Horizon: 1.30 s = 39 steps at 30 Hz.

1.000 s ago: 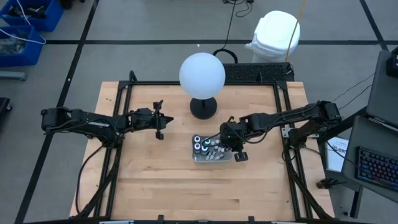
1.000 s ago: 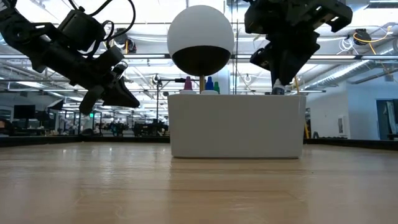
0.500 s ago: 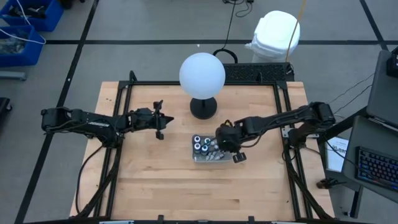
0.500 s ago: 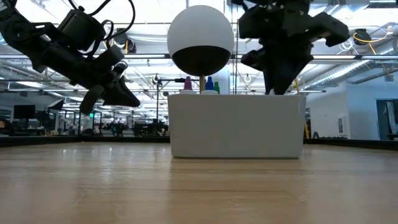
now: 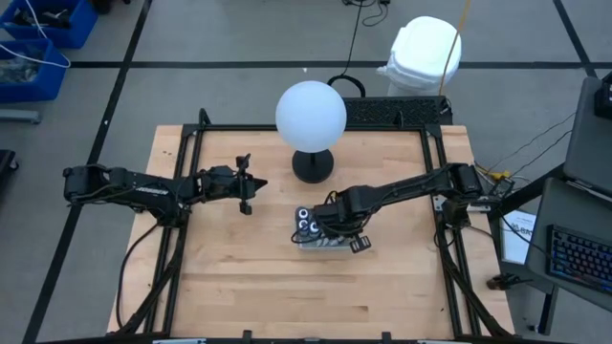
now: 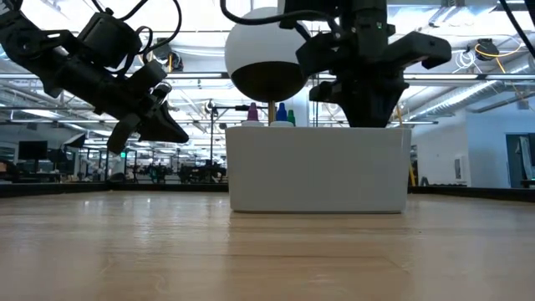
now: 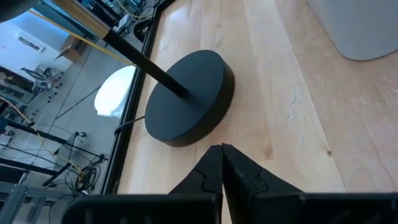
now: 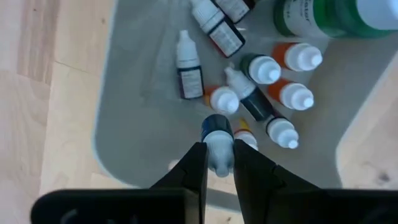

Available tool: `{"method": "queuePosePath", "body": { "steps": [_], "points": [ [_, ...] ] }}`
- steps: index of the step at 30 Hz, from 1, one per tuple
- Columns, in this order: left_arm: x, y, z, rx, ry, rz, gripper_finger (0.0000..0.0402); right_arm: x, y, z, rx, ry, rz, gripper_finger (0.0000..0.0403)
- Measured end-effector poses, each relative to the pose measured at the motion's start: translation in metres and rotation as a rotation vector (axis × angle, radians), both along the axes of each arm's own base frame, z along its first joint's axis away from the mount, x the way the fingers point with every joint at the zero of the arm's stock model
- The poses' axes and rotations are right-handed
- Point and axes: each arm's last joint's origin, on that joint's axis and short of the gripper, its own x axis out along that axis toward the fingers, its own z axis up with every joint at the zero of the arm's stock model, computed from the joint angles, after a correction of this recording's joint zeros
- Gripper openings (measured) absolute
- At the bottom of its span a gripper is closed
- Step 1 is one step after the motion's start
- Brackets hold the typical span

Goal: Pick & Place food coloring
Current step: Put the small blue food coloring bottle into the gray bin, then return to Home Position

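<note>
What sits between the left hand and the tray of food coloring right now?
Nothing: the high view shows bare wood between the shut left hand and the tray. The right hand holds one food coloring bottle in it.

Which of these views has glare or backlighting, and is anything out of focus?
Low view: bright ceiling lights backlight the scene, so both arms read as silhouettes. High view: the white globe is blown out, without surface detail. Right wrist view: the small bottle between the jaws looks soft, while the bottles lying in the tray are sharper.

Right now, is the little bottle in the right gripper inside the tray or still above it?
Inside it. The right gripper pinches a small bottle in the tray, where other bottles lie; its exact height in there cannot be told.
</note>
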Motion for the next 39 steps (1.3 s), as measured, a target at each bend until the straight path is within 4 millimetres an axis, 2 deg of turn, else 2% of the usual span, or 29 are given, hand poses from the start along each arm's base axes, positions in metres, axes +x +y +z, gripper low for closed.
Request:
{"method": "queuePosePath", "body": {
  "steps": [9, 17, 23, 33, 39],
  "points": [
    [0.000, 0.000, 0.000, -0.032, -0.013, 0.015, 0.0025, 0.000, 0.002, -0.001, 0.002, -0.001, -0.061, 0.0049],
    [0.000, 0.000, 0.000, -0.092, -0.035, 0.044, 0.0026, -0.005, 0.008, -0.014, -0.001, 0.013, -0.121, 0.0049],
    [0.000, 0.000, 0.000, -0.116, -0.045, 0.056, 0.0026, -0.006, 0.008, -0.017, -0.007, 0.021, -0.140, 0.0053],
    [0.001, -0.003, 0.000, -0.157, -0.055, 0.019, 0.0026, -0.006, 0.008, -0.017, -0.004, 0.022, -0.166, 0.0109],
    [0.002, -0.006, 0.000, -0.207, -0.080, 0.027, 0.0026, -0.010, 0.010, -0.013, -0.014, 0.026, -0.158, 0.0123]
  ]
}}
